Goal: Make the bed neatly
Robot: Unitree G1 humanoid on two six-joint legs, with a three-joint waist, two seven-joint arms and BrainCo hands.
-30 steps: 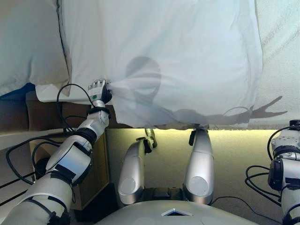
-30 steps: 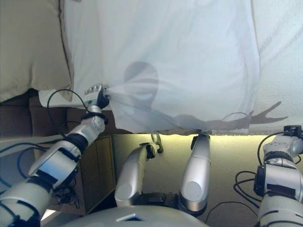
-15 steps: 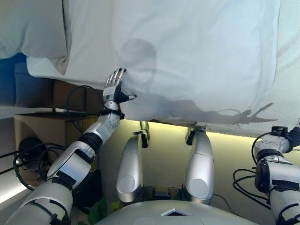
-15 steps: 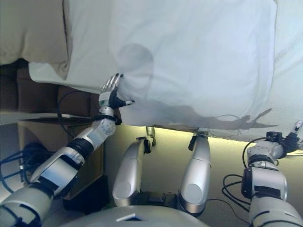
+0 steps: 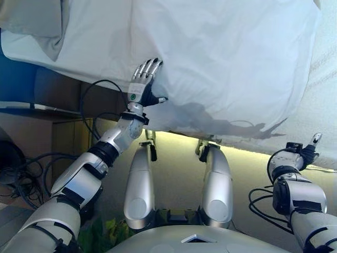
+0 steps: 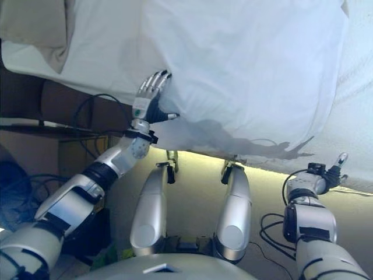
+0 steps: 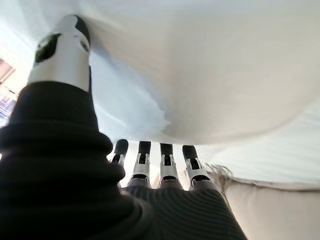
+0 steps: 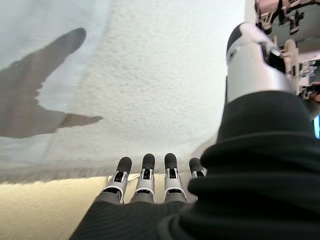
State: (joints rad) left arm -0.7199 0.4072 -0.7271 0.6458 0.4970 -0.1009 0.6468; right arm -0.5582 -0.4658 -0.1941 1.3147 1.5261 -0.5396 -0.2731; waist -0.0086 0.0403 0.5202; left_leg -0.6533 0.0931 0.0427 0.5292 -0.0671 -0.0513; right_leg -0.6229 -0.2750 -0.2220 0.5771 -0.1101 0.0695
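Observation:
A large white pillow (image 5: 226, 58) lies on the bed and overhangs its near edge. My left hand (image 5: 144, 87) is open, fingers straight against the pillow's left corner, thumb out to the side; its wrist view shows the fingers (image 7: 167, 160) under the white cloth (image 7: 200, 75). A second, cream pillow (image 5: 37, 21) lies at the far left. My right hand (image 5: 305, 153) is open near the bed's edge at the lower right, below the textured white bedspread (image 5: 324, 105); its wrist view shows straight fingers (image 8: 145, 172) before the bedspread (image 8: 150, 75).
A dark headboard and a wooden bedside cabinet (image 5: 68, 142) stand at the left, below the mattress edge. A light strip glows under the bed's near edge (image 5: 247, 150). Cream floor lies below.
My left hand let go of the pillow corner it pinched a second ago, opened and moved against the pillow. My right hand moved left along the bed's edge. The camera has shifted.

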